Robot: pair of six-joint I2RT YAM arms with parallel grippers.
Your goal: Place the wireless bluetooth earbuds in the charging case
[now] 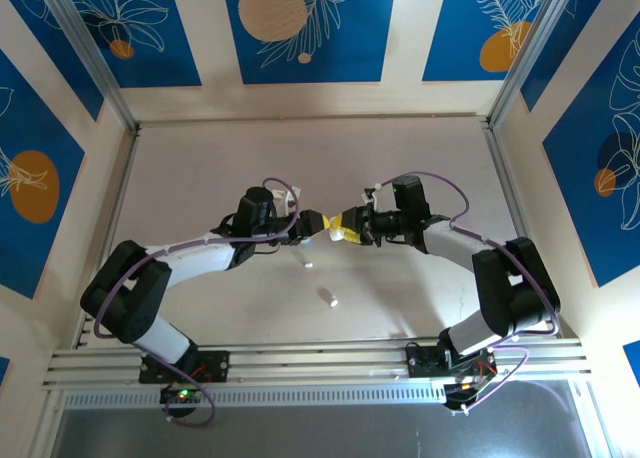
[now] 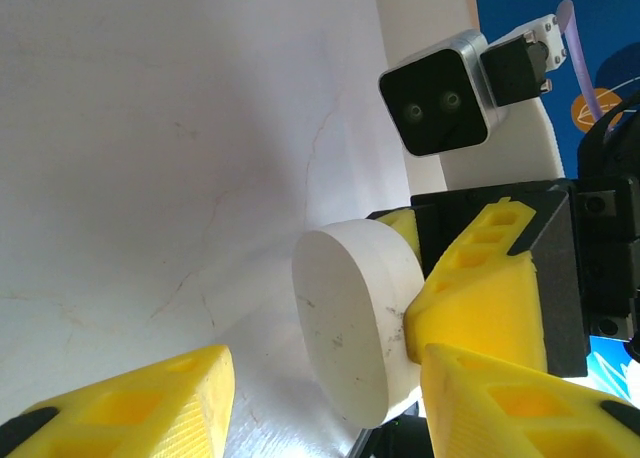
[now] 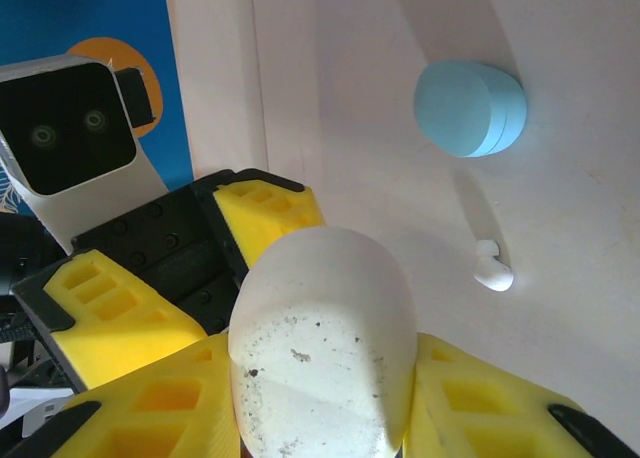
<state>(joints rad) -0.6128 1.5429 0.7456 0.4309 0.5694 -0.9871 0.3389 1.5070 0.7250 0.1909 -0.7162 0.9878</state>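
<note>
Right claw clamps the white case; left claw gapes wide just beside that case. Away from it, blue case and white earbud lie on the bench.

- The left gripper and right gripper meet nose to nose mid-table. The right one clamps the white case, so nothing can pass between them.
- The far half of the table is bare and free to cross.
- An earbud and a second earbud lie between the arms on the near side.
- The blue case sits near an earbud, with a small gap between them.
</note>
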